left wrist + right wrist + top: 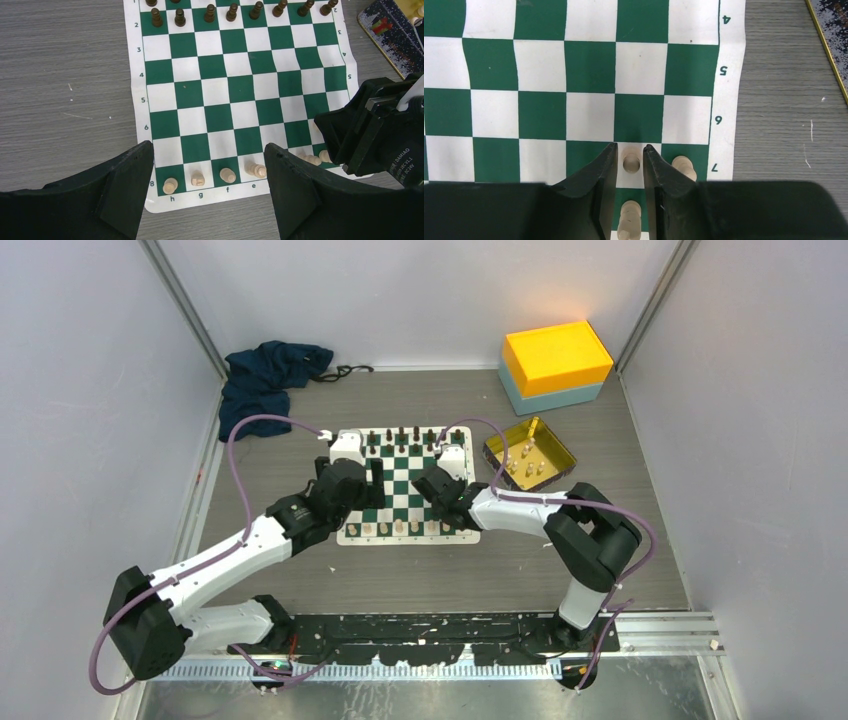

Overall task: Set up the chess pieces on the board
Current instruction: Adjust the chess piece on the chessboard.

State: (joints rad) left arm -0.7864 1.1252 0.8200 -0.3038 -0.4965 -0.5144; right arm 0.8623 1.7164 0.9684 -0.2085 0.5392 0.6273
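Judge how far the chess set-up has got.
Done: black pieces line the board's far rows; cream pieces fill much of the near row. In hand: the right gripper brackets a cream pawn on the second row, grip unclear; the left gripper hangs open, empty. Left: more cream pieces sit in the gold tray.

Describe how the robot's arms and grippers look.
The left arm and right arm have white links, black joints and a looping mauve cable. The left gripper and right gripper have black wedge-shaped fingers. One black motor bears white DAMIAO lettering.
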